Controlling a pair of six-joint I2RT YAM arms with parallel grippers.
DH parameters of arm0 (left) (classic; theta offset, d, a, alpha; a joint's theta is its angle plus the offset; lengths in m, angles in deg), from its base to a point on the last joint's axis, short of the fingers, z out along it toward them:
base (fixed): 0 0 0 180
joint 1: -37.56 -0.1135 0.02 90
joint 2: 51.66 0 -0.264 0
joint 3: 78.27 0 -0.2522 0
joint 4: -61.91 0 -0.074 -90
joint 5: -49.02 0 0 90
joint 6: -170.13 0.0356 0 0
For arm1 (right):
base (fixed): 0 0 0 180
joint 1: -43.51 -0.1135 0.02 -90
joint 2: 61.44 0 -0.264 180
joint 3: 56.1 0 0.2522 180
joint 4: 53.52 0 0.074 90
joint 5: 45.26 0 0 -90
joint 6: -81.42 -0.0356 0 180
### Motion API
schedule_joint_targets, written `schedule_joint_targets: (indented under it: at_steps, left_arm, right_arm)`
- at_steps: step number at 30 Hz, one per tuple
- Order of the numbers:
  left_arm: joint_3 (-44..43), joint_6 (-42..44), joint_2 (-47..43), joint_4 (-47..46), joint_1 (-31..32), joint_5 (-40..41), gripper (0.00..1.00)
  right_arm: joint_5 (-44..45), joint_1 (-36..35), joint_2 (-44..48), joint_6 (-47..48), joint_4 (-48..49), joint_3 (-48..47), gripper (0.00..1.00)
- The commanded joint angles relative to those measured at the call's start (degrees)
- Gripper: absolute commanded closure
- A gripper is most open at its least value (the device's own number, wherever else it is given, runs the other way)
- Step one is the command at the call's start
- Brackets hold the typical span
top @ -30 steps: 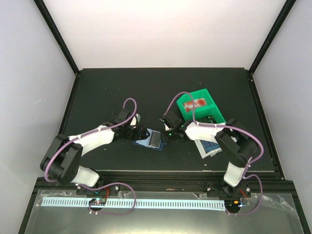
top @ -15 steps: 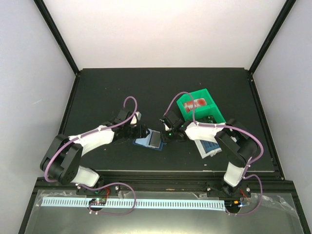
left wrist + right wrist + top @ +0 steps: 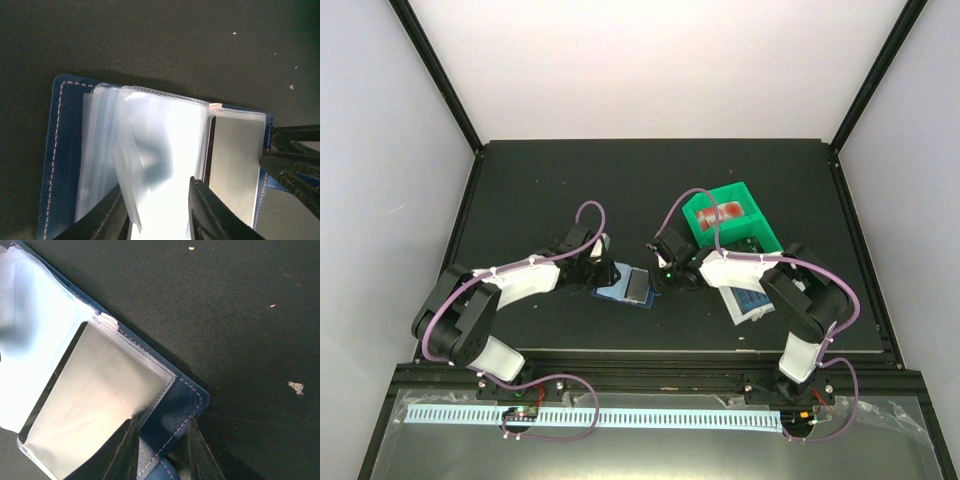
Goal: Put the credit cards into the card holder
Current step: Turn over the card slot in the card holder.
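Nearest the table's front edge, about midway along it, the small navy-blue folding card holder lies open between the two arms. Its fan of clear plastic sleeves faces up, and one grey rectangular card is already seated in a pocket.

The left gripper has moved in over the holder's left half during the last second. Its jaws have drawn closer and now stand on either side of a curled clear leaf. Whether they actually pinch that leaf or only bracket it cannot be told.

The right gripper has not shifted. It stands open at the corner of the stitched navy cover on the holder's right side.

This reads as the left arm getting hold of a sleeve to turn or spread it while the right stays at the holder's edge. That would be preparation for a free pocket, not an insertion. Neither gripper carries a card.

Just right of the holder, near the front right of the table, the white plastic bin still holds flat blue cards. Further back, the green plastic bin holds a red-and-white card. Most of the task therefore remains.

The thin leaf may slip or crease under the jaws.
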Motion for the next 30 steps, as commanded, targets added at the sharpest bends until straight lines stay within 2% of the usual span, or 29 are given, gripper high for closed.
schedule_joint_targets:
  at_steps: [1, 4, 5, 16, 25, 30]
  left_arm:
    - [-1.7, 0.5, 0.4, 0.1, 0.2, 1.8, 0.78]
    - [-2.3, 0.6, 0.3, 0.6, 0.2, 1.4, 0.96]
    - [-2.5, 0.5, 0.2, 0.9, 0.3, 1.2, 0.98]
    - [-5.1, -1.7, -3.2, 5.4, 1.9, -2.9, 0.98]
    - [-5.8, -3.1, -0.7, 4.4, 4.2, -6.2, 0.98]
    - [-6.2, -3.8, 0.5, 4.1, 5.9, -6.5, 0.93]
  right_arm:
    - [-0.2, 0.2, -1.4, -0.3, -0.1, 0.7, 0.7]
    - [-0.3, 0.2, -1.4, -0.4, -0.1, 0.8, 0.7]
    - [-0.4, 0.2, -1.4, -0.4, -0.1, 0.8, 0.7]
    - [-0.6, 0.2, -1.8, -0.8, 0.1, 0.4, 0.7]
    - [-0.5, 0.2, -2.2, -1.8, 0.5, 0.6, 0.7]
    - [-0.6, 0.2, -2.6, -2.4, 0.8, 0.9, 0.7]
